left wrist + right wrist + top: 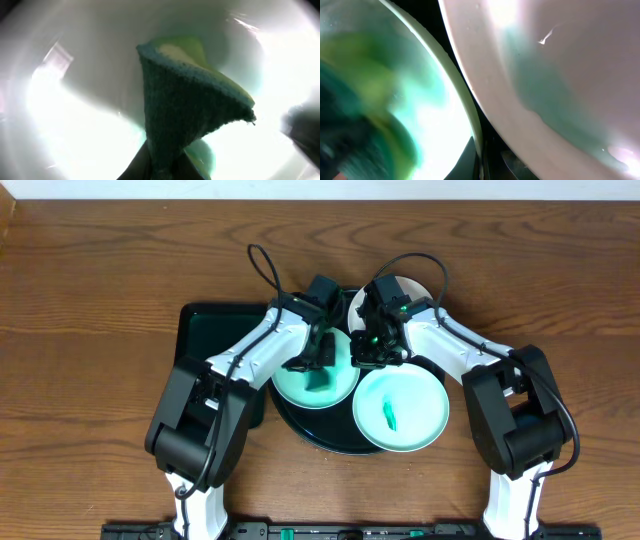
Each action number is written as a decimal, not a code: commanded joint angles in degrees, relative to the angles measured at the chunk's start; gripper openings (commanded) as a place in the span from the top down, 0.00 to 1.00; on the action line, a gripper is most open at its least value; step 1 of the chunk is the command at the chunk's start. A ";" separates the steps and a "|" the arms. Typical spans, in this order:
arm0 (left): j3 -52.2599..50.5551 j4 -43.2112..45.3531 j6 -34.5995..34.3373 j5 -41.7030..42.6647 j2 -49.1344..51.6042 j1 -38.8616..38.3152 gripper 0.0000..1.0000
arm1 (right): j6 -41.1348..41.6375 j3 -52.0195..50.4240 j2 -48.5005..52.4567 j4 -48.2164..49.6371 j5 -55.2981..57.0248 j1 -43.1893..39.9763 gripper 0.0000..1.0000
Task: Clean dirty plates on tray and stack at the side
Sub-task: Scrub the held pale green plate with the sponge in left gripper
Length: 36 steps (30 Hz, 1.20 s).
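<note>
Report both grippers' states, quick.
Left gripper: closed, holding the sponge.
Right gripper: appears closed on the rim of the mint plate.

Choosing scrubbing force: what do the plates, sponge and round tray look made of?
Plates: probably glazed ceramic or melamine; smooth, with bright glare. Sponge: yellow foam with a coarse, fuzzy dark-green scouring layer. Round tray: glossy black, perhaps plastic or lacquer; its rim reflects light.

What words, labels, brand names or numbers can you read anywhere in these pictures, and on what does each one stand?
None can be read. The plates, the tray, the sponge and the table bear no visible print; both wrist views are partly blurred.
</note>
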 commanded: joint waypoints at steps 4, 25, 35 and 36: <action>-0.87 -7.10 -14.29 -18.45 1.33 1.01 0.93 | -0.17 -1.16 1.38 -0.26 0.17 0.98 0.99; -0.48 -2.01 12.72 22.60 1.33 3.30 0.93 | -0.17 -1.16 1.38 -0.31 0.63 1.31 0.99; 7.58 -7.56 6.88 13.35 -2.56 12.33 0.93 | 0.04 -1.16 1.38 -0.44 2.86 1.97 0.99; 9.09 -9.09 6.88 13.35 -3.45 13.00 0.93 | 0.04 -1.16 1.38 -0.44 3.26 2.14 0.99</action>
